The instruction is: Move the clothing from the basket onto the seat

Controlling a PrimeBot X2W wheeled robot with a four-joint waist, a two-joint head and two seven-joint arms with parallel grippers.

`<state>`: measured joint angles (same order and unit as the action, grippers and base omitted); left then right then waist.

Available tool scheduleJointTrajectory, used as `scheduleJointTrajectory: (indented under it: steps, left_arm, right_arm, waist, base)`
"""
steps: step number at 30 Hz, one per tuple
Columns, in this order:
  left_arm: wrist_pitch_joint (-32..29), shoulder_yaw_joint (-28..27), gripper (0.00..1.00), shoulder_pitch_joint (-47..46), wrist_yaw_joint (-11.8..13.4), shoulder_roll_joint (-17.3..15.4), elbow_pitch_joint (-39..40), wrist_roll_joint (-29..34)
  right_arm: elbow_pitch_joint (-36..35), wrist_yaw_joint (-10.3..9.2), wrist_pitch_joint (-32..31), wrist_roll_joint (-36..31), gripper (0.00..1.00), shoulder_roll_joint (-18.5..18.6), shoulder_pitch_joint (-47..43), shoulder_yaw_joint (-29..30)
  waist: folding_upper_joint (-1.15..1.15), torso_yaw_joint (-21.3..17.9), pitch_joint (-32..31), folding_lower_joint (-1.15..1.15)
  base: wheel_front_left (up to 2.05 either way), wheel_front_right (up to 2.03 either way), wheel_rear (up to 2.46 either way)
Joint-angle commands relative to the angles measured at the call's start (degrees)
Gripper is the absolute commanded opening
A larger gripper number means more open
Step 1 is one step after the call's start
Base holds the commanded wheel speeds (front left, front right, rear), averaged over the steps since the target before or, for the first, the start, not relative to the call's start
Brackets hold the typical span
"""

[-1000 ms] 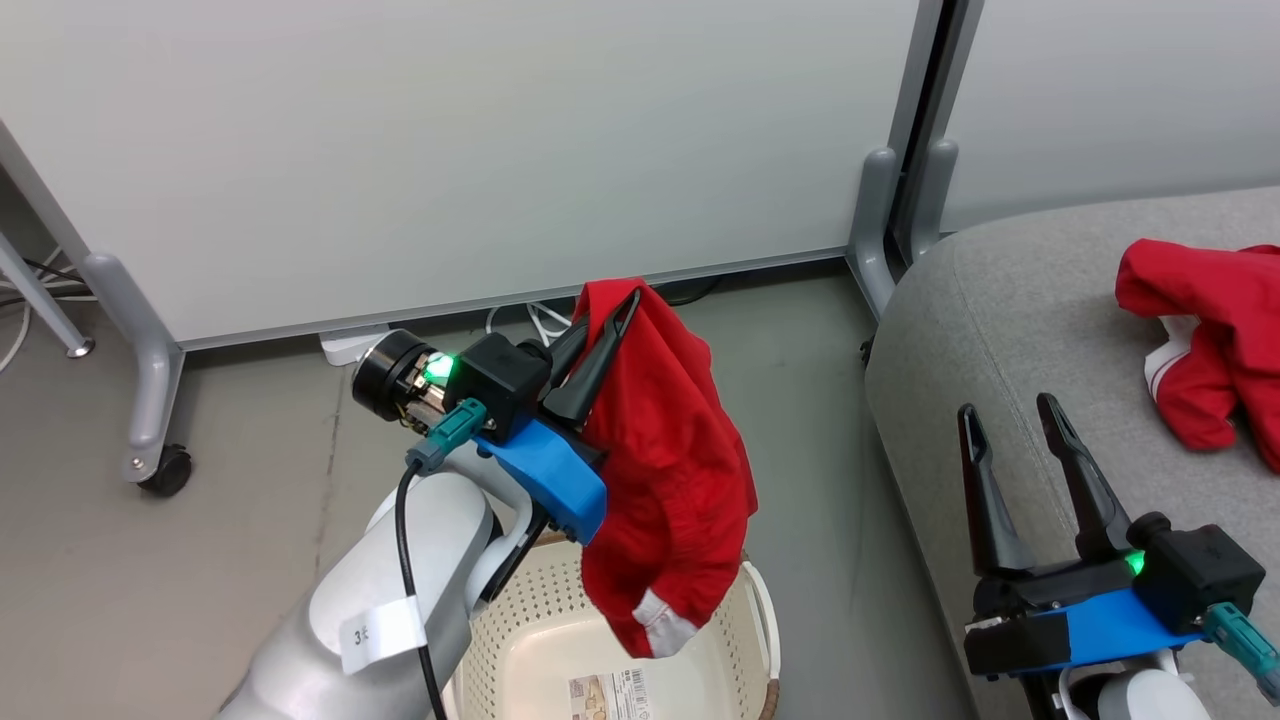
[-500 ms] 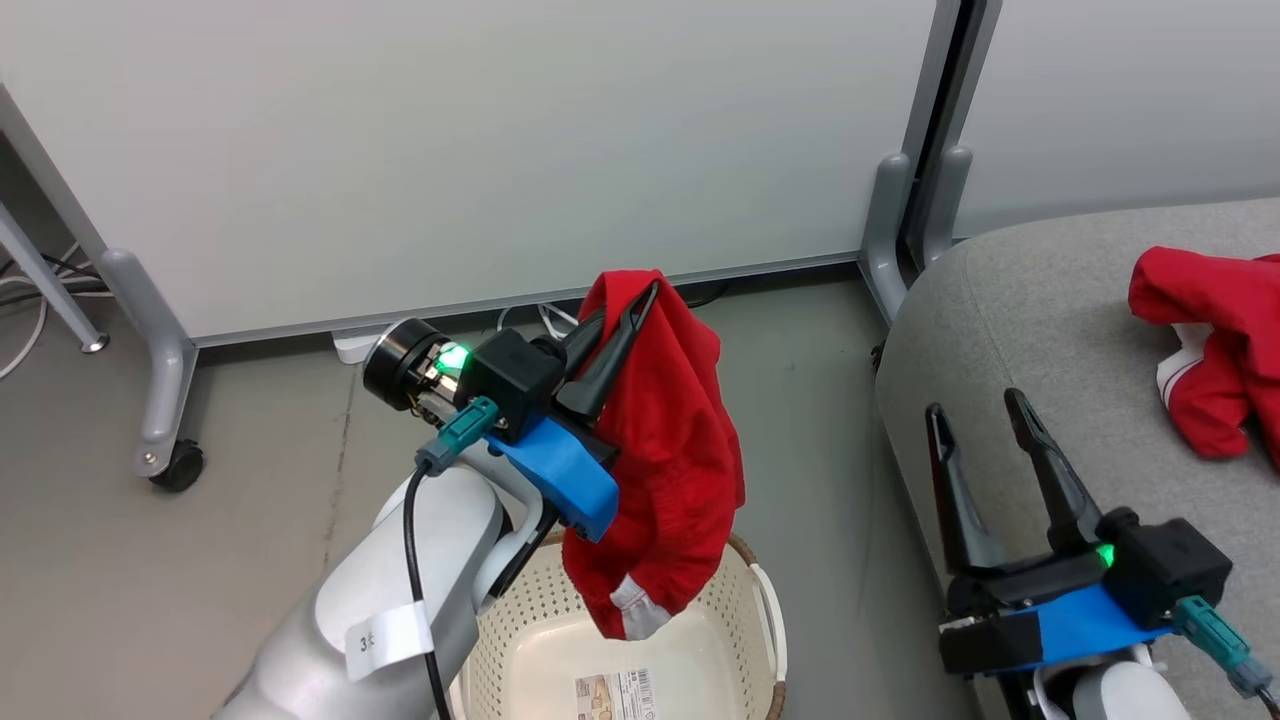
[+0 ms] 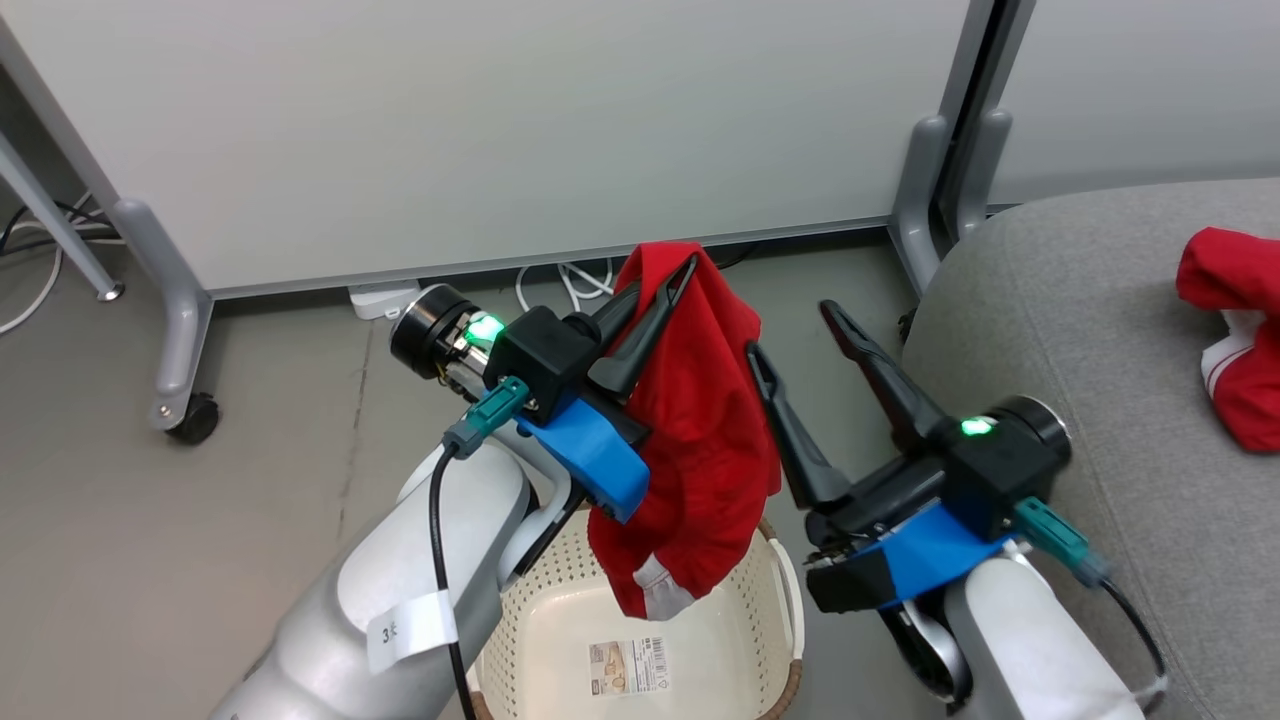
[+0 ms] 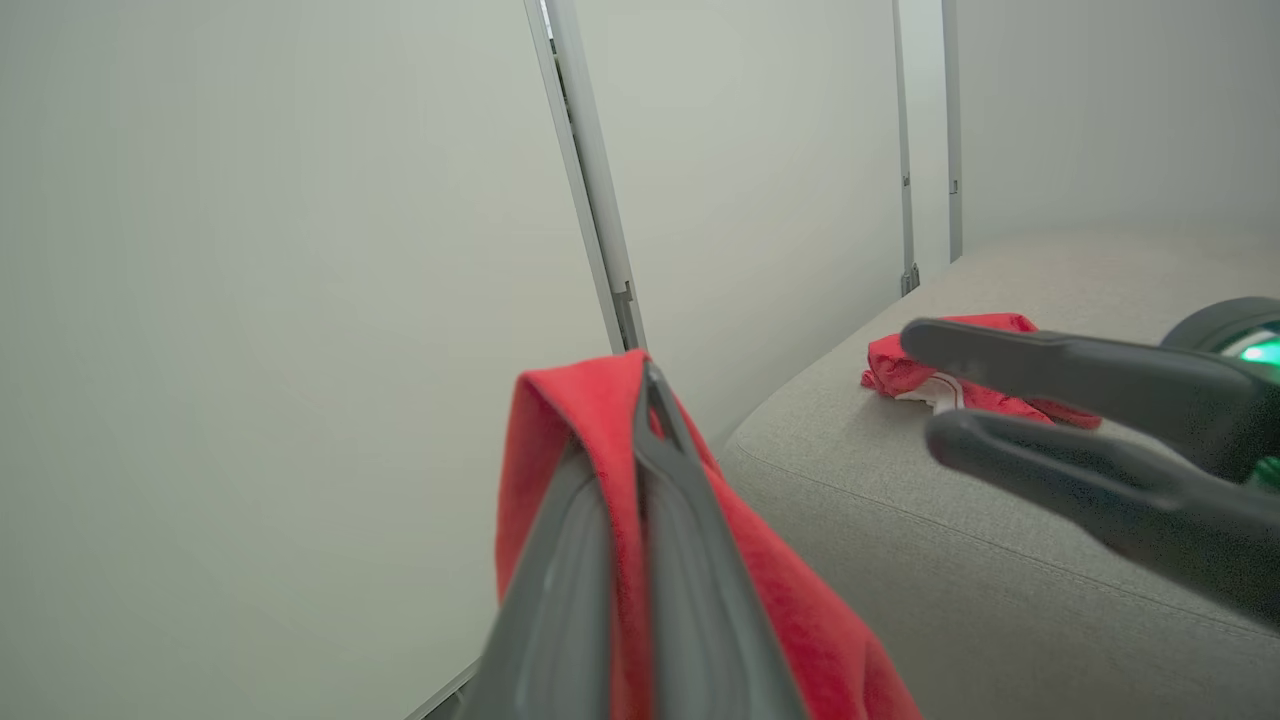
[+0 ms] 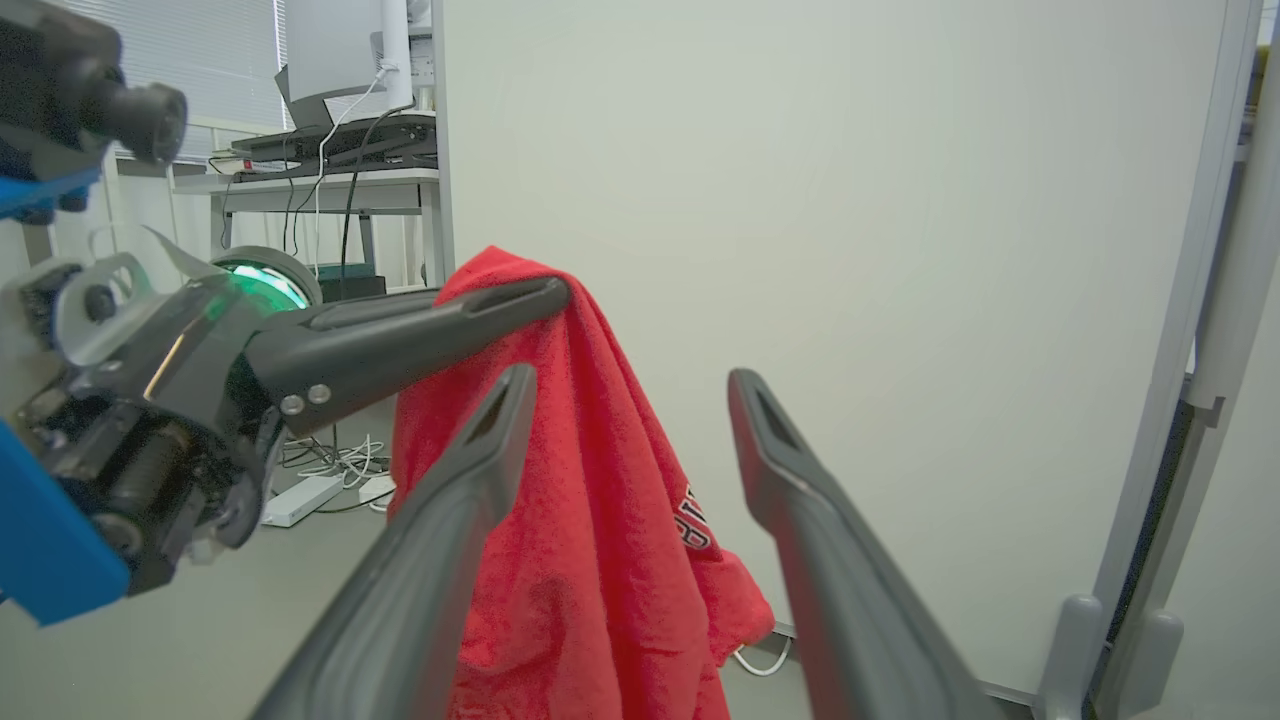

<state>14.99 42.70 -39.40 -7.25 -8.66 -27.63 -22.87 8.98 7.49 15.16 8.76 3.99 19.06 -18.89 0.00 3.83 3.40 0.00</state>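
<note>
My left gripper (image 3: 680, 270) is shut on a bright red garment (image 3: 710, 440), which hangs from its fingertips over the cream perforated basket (image 3: 785, 600). In the left wrist view the fabric (image 4: 590, 410) drapes over the closed left gripper (image 4: 650, 375). My right gripper (image 3: 790, 330) stands open just right of the hanging cloth, fingers pointing up and left, holding nothing. The right wrist view has the garment (image 5: 590, 520) behind its left finger, partly between the open fingers of the right gripper (image 5: 632, 378). A second red garment (image 3: 1235, 330) lies on the grey seat (image 3: 1050, 300).
White partition panels on grey feet stand behind, with a caster (image 3: 195, 420) at the left. A power strip (image 3: 385, 298) and cables lie on the floor at the panel's base. A label (image 3: 628, 668) sits on the basket's bottom. A desk with a monitor (image 5: 330, 150) stands further off.
My right gripper has swung left from over the seat to beside the hanging garment, still open. The left gripper keeps its hold on the cloth. The head view has shifted a little.
</note>
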Motion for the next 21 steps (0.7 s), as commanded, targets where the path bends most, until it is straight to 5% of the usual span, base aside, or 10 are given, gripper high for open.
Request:
scheduleJointTrajectory:
  steps: [1, 17, 18, 19, 21]
  left_arm:
    - [0.29, -0.08, 0.00, -1.09, -0.19, 0.08, 0.32, 0.26]
    - [0.29, 1.94, 0.00, -4.28, -0.24, 2.33, 2.54, 1.29]
    - [0.29, 2.00, 0.00, -4.46, -0.24, 2.40, 2.71, 1.27]
    - [0.29, 2.08, 0.00, -4.59, -0.24, 2.47, 2.80, 1.20]
    - [0.29, 2.08, 0.00, -4.42, -0.24, 2.40, 2.83, 1.06]
  right_arm:
    - [0.75, 0.01, -0.02, 0.10, 1.00, 0.29, 1.32, -0.75]
    - [22.52, 0.01, -0.04, 0.05, 1.00, -0.73, 12.73, -8.28]
    - [23.48, 0.01, -0.04, 0.27, 0.39, -0.80, 13.24, -8.33]
    - [24.03, 0.01, -0.03, 0.39, 0.00, -0.88, 13.85, -8.35]
    - [24.62, 0.01, -0.02, 1.08, 0.00, -1.01, 14.29, -8.43]
  waist:
    - [0.00, 0.50, 0.51, 0.00]
    - [0.00, 4.32, 5.04, 0.00]
    - [0.00, 4.43, 5.12, 0.00]
    - [0.00, 4.53, 5.20, 0.00]
    - [0.00, 4.58, 5.22, 0.00]
  base:
    - [0.00, 0.00, 0.00]
    - [0.00, 0.00, 0.00]
    - [0.00, 0.00, 0.00]
    - [0.00, 0.00, 0.00]
    - [0.00, 0.00, 0.00]
